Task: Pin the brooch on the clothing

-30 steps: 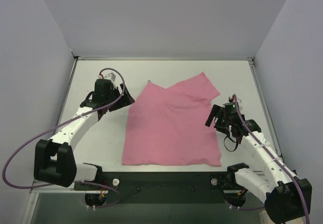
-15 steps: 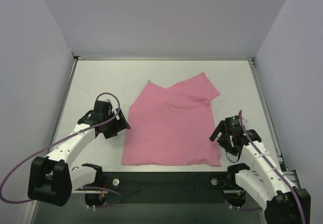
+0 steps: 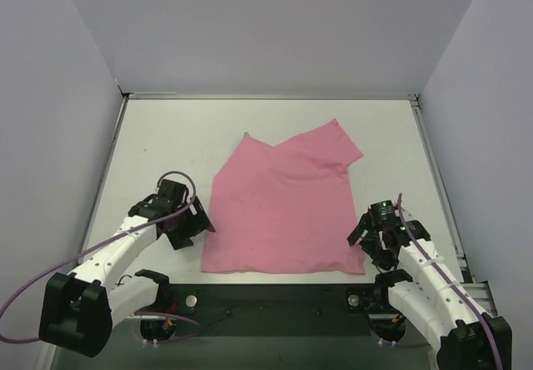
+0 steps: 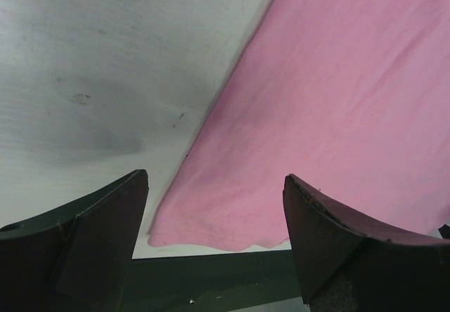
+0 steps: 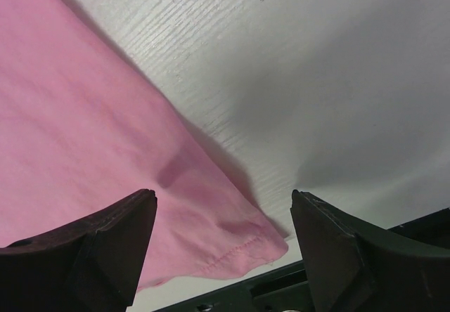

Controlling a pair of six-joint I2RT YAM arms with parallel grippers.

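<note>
Looking down from the overhead camera, I see a plain pink short-sleeved T-shirt of soft fabric [image 3: 279, 207] spread flat in the middle of the white wood-grained surface [image 3: 166, 137]; one sleeve points toward the far right, and the near hem runs just short of the dark strip [image 3: 275, 291] along the near edge of the surface. I cannot find the brooch in any view.

My left pincer [image 3: 193, 227] sits low beside the shirt's left edge, near its near-left corner; through the left wrist camera the left pincer [image 4: 214, 178] is released, its two dark fingers spread wide with nothing between them; beyond them I see the pink T-shirt [image 4: 337, 101] filling the right half, bare white surface [image 4: 105, 66] on the left, and the dark strip [image 4: 211, 277] below the hem.

My right pincer [image 3: 379, 241] sits just beside the shirt's near-right corner; through the right wrist camera the right pincer [image 5: 223, 192] is also released and grasps nothing; the pink T-shirt [image 5: 77, 136] fills the left side, its stitched hem corner lying between the fingers; the white surface [image 5: 316, 80] fills the right, with the dark strip [image 5: 394, 235] at the bottom right.
</note>
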